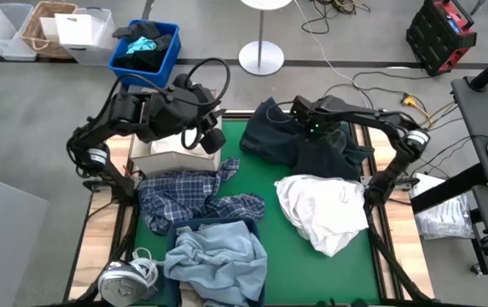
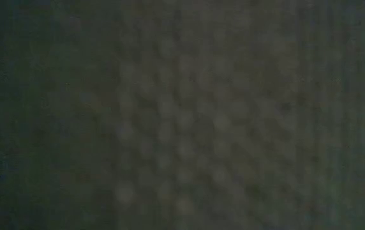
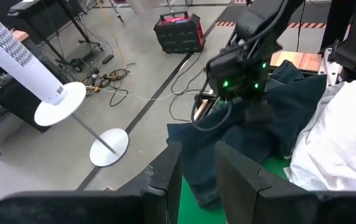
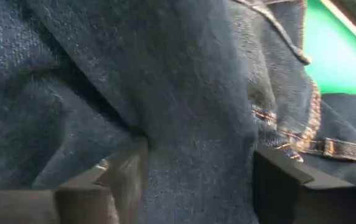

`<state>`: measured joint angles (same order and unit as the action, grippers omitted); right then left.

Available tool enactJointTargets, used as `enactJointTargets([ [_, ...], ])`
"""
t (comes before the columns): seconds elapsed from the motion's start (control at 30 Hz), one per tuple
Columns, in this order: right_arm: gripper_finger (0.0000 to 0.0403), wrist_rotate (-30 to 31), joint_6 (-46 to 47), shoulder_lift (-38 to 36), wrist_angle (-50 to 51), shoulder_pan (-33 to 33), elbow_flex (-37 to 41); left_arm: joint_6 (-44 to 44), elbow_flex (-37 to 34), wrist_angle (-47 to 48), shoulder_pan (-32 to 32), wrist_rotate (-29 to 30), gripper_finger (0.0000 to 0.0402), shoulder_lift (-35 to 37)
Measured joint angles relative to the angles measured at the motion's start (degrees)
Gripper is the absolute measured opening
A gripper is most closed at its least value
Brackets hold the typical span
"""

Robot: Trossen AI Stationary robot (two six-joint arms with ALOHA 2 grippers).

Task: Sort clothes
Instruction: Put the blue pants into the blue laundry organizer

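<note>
Clothes, assorted, on a green table mat [image 1: 278, 183]:

- Dark navy denim piece [image 1: 291, 141]: heaped at the mat's far edge. The right gripper [image 4: 193, 171] is pressed into it; a thick fold of denim fills the gap between its two fingers [image 4: 112, 177], which stand moderately apart with cloth touching both. A stitched seam and a belt loop lie just beside one finger.
- White shirts [image 1: 325, 209]: a crumpled pile on the near side of the right gripper, touching the navy piece.
- Blue-white plaid shirt [image 1: 197, 200]: spread below the left gripper, clear of its fingers.
- Light blue denim [image 1: 218, 256]: bunched in a dark blue bin at the near edge, the bin's rim between it and the plaid shirt.

Left gripper [image 3: 196, 171]: raised over the mat's far left part, pointed toward the right arm; fingers a narrow gap apart, nothing between them.

Also noted: white box [image 1: 176, 153] under the left arm; blue bin [image 1: 146, 51] on the floor beyond the table. Low view is blocked by dark fabric.
</note>
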<state>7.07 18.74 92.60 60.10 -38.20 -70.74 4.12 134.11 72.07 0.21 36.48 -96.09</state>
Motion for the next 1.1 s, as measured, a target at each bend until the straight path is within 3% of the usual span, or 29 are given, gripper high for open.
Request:
enactJointTargets([
  [0.17,0.0181,-0.9,-1.9,2.8,-0.4,0.0,0.0,0.0,0.0,0.0,0.0,0.0,0.0075,0.0],
  [0.37,0.0035,-1.5,-3.6,1.1,-0.5,0.0,-0.1,0.0,0.0,0.0,0.0,0.0,0.0075,-0.2],
  [0.4,0.0026,-1.5,-3.9,0.2,-0.4,0.0,-0.2,-0.1,0.0,0.0,0.0,0.0,0.0075,-0.2],
  [0.83,0.0014,-1.9,-1.3,-19.5,-4.0,1.2,-3.6,-4.5,0.0,-3.8,0.0,-0.7,0.0075,-0.4],
  [1.1,0.0013,-5.5,-0.4,-30.4,-15.1,5.6,-3.7,-13.7,0.0,-11.8,1.0,-20.2,0.0075,-1.9],
])
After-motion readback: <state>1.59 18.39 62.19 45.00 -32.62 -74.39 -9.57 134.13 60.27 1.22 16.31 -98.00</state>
